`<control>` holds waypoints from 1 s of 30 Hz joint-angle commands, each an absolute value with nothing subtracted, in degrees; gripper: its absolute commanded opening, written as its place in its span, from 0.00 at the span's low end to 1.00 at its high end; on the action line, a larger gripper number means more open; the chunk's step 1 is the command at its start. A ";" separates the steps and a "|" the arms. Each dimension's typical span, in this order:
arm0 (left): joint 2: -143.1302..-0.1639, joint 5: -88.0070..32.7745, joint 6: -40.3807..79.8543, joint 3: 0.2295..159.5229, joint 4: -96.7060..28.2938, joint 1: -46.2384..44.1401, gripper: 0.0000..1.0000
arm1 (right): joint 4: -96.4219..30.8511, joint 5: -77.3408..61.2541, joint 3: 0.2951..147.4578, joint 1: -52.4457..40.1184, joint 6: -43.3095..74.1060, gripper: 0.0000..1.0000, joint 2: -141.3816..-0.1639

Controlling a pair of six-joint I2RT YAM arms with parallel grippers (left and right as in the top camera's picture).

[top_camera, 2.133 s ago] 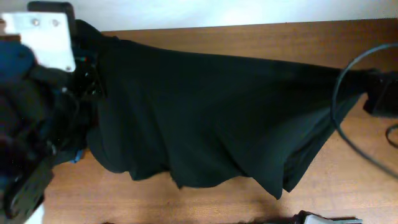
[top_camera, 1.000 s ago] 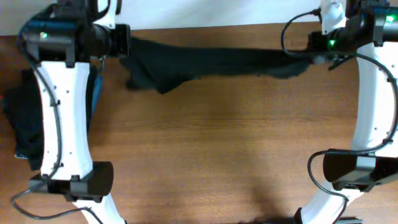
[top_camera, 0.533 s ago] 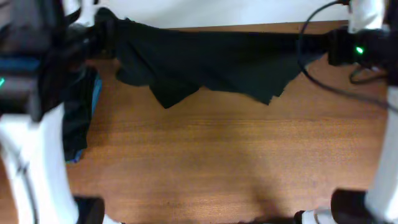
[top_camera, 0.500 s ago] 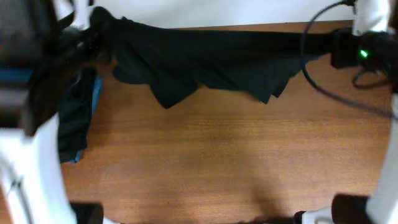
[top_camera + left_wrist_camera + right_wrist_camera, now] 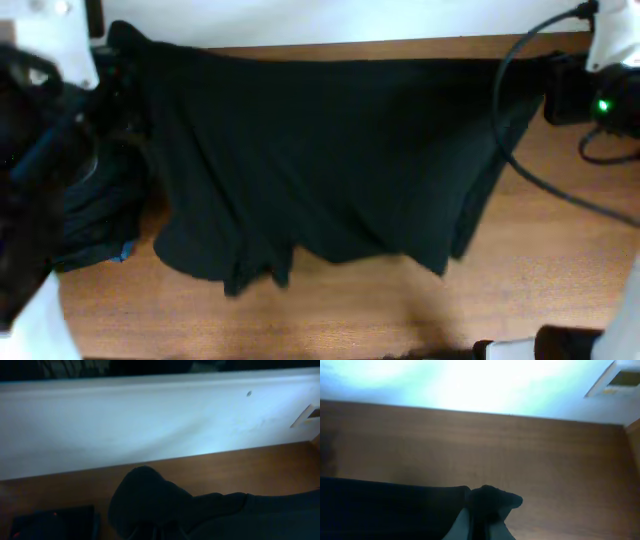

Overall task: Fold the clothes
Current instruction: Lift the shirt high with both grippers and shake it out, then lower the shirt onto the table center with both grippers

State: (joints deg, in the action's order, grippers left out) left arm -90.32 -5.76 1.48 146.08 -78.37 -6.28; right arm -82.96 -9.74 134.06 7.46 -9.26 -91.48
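**Black cloth stretched wide, held by two small pinches**

Black fabric filled most of the overhead view: one shirt (image 5: 320, 160) hung spread between the two arms along the far edge of the worktop (image 5: 400, 310), its lower hem sagging in uneven lobes toward the near side. The biggest risk was a bad lay. With the hem that ragged, lowering it as it hung would likely have set creases and a doubled-under flap into the cloth, and any fold made on top would have come out crooked.

Next was the stack (image 5: 100, 215) of dark clothes with a blue edge, lying at the left just beside the shirt's hanging side. A sweep of the cloth or of the left arm could have dragged that pile askew.

Smaller again, a black cable (image 5: 520, 120) looped across the shirt's right corner and might have caught the fabric there.

Last came the grips. The left fingers (image 5: 152, 532) were closed on a bunched corner that hid them almost wholly. The right fingers (image 5: 465, 522) were clamped on a small knot of cloth. Too much tension between them could have pulled either corner free.
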 commanded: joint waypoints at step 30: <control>-121.12 -11.18 -4.67 136.20 -95.29 -12.51 0.00 | -96.40 -5.13 121.82 7.88 -9.89 0.06 -114.28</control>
